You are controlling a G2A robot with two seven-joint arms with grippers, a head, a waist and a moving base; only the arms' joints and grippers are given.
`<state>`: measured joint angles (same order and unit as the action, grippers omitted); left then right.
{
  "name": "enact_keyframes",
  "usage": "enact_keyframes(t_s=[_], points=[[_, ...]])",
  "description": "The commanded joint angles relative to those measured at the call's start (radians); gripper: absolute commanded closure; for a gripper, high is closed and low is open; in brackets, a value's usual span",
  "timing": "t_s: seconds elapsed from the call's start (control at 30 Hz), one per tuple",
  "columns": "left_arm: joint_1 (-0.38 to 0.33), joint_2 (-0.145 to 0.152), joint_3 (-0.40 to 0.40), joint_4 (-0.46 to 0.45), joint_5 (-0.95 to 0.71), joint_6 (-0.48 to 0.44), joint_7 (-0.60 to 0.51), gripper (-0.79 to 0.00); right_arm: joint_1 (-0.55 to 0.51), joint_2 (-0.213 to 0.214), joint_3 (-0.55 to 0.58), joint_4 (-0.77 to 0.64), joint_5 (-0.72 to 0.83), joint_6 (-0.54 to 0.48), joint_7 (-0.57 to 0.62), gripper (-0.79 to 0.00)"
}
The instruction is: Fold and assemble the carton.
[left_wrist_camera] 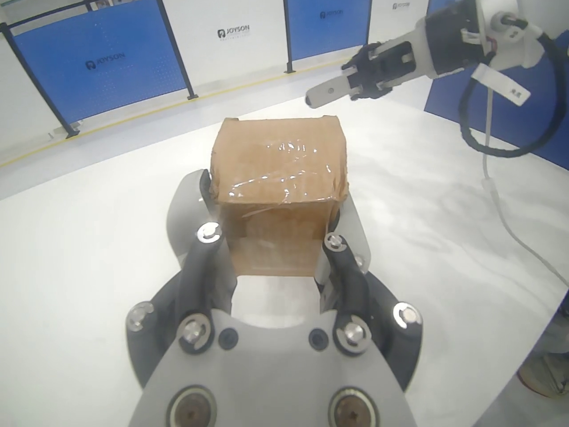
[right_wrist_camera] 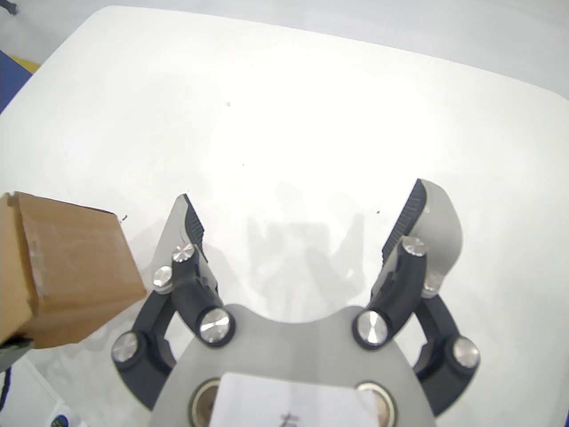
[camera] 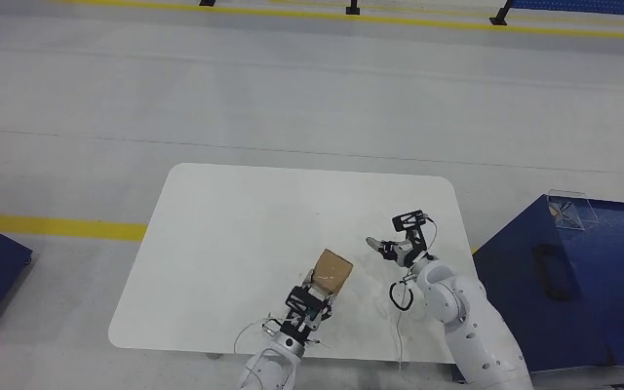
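My left gripper (left_wrist_camera: 275,206) clamps the carton (left_wrist_camera: 278,157) by its side walls near the worktop's (camera: 244,224) front edge, my right gripper (right_wrist_camera: 306,206) spread wide beside it: light, crushable cardboard with slippery tape (left_wrist_camera: 284,175), I judge.

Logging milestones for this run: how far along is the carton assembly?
Done: the carton reads as a closed box, upper face shut under shiny tape. In hand: the left gripper is shut on its sides. The right gripper is open and empty over the table, apart from the carton. Left: its underside is hidden, so an open flap there can't be ruled out; otherwise likely just release.
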<state>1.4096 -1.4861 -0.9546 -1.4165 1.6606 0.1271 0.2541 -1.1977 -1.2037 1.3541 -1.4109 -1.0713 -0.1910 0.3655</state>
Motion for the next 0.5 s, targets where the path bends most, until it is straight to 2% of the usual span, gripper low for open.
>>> enact_keyframes(t_s=[0.0,0.1,0.23,0.33,0.47], points=[[0.063,0.006,-0.022,-0.219,0.015,0.041,-0.264,0.0,-0.002,0.003,0.016,0.005,0.013,-0.024,0.001,-0.785],[0.093,0.002,-0.033,-0.414,-0.003,0.111,-0.612,0.0,-0.005,0.005,0.022,0.012,0.03,-0.042,-0.001,-0.785],[0.037,-0.022,-0.015,-0.537,-0.082,0.23,-1.04,0.0,-0.004,0.004,0.009,0.024,0.028,-0.067,-0.002,-0.785],[-0.078,-0.04,0.004,-0.502,-0.092,0.271,-1.267,0.0,0.005,0.004,-0.005,0.036,0.02,-0.084,0.009,-0.785],[-0.231,-0.068,0.045,-0.36,-0.134,0.282,-1.507,0.0,0.005,0.004,-0.005,0.036,0.02,-0.084,0.009,-0.785]])
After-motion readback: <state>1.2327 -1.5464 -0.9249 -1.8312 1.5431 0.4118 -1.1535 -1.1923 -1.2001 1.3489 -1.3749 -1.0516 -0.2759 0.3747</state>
